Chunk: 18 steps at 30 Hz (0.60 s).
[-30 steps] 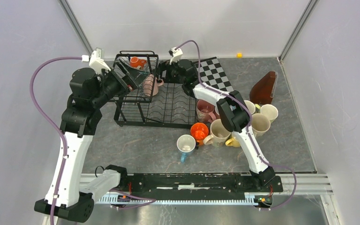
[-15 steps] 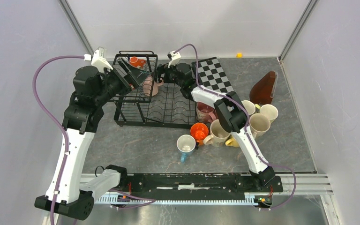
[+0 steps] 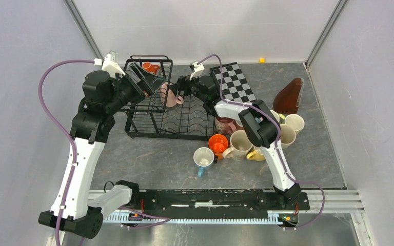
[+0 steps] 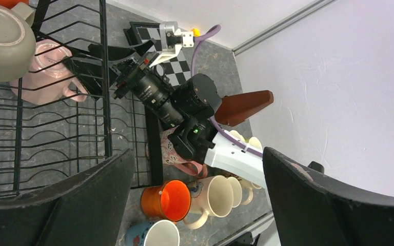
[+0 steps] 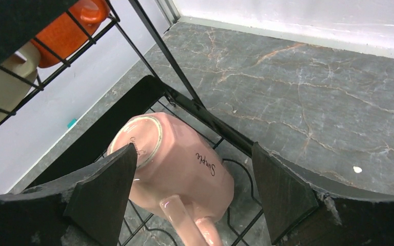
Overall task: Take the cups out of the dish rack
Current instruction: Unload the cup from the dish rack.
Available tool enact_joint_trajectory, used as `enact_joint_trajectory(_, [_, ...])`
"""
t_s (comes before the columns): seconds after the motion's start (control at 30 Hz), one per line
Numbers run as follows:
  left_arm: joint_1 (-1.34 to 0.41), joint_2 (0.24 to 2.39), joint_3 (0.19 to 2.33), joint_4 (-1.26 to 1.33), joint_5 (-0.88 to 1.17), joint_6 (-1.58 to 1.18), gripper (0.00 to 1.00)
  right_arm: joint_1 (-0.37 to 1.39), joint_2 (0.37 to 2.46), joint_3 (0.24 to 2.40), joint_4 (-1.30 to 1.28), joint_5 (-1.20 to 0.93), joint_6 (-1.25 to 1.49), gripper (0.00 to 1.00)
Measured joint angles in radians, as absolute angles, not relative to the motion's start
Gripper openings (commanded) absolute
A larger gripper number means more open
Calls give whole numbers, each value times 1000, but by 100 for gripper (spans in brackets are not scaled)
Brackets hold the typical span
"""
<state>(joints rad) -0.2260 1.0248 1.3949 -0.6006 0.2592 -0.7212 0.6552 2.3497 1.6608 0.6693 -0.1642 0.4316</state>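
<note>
- The right gripper (image 5: 192, 154) stands spread, a jaw on either side of the pink mug (image 5: 177, 161), not pinching it.
- That mug leans upside down on the rack (image 5: 195, 110), in the flat part. Its long axis is steep, base up, handle towards the gripper.
- The left gripper (image 4: 197, 154) hangs wide and empty by the basket.
- Done: a cluster of cups (image 3: 241, 143) on the table (image 3: 149, 159).
- Left: this mug, plus an orange mug (image 5: 72, 28) and a beige mug (image 5: 0, 92) in the basket.

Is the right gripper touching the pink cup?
Cannot tell. Right wrist view: one finger of the right gripper overlaps the base of the pink cup.
</note>
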Motion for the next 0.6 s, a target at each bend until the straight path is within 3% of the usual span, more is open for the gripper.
enact_joint_trajectory(0.6, [-227,1037,1394,-597,260,-721,100,659,2229,1604,570,-201,403,89])
